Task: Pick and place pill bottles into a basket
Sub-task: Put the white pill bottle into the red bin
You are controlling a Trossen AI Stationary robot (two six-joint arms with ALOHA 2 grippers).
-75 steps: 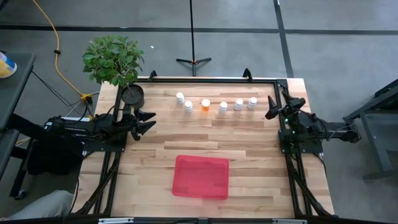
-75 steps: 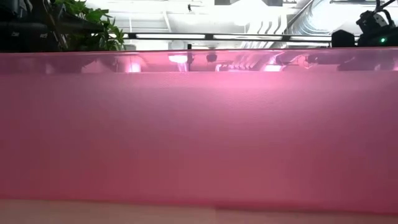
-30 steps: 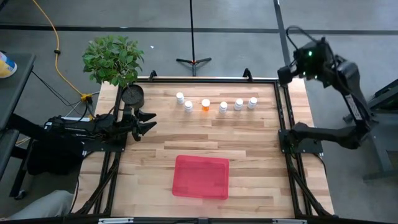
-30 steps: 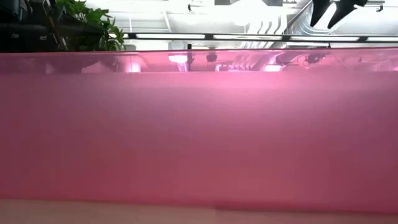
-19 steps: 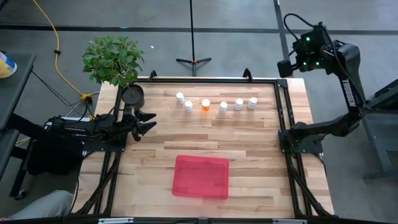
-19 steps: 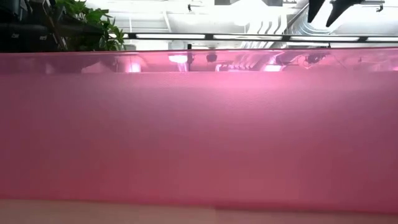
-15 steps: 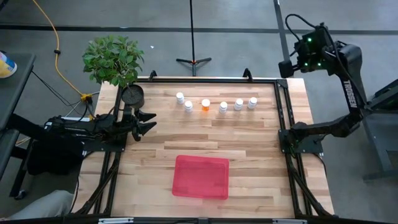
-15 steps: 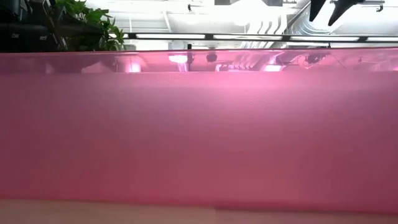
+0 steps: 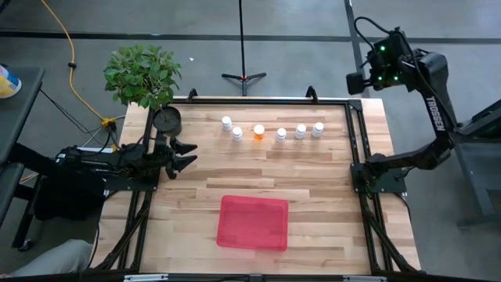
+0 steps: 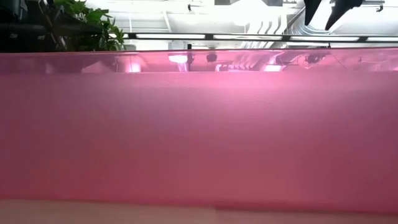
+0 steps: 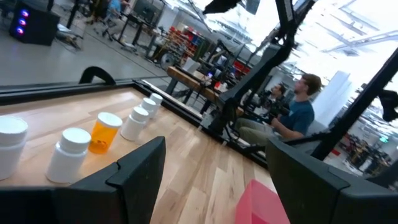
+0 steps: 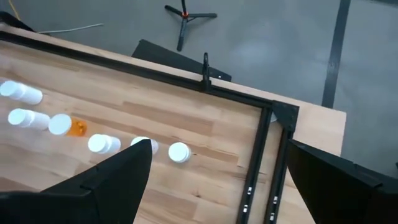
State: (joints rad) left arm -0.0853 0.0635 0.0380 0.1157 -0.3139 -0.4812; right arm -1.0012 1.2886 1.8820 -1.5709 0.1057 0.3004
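Room as we record it: a grey concrete floor [image 9: 297, 31] crossed by dark seams; a butcher-block wooden table [image 9: 313, 180] edged with a black frame. We list a leafy potted plant [image 9: 142, 72] at the table's far left corner, a black tripod stand [image 9: 243, 77] on the floor behind, and a yellow cable [image 9: 69, 55] trailing at left. In the left wrist view we note a workshop with benches and shelving, bright overhead light, and a seated person [image 11: 297, 118] in a blue top. White ceiling ducts [image 10: 273, 18] show above.
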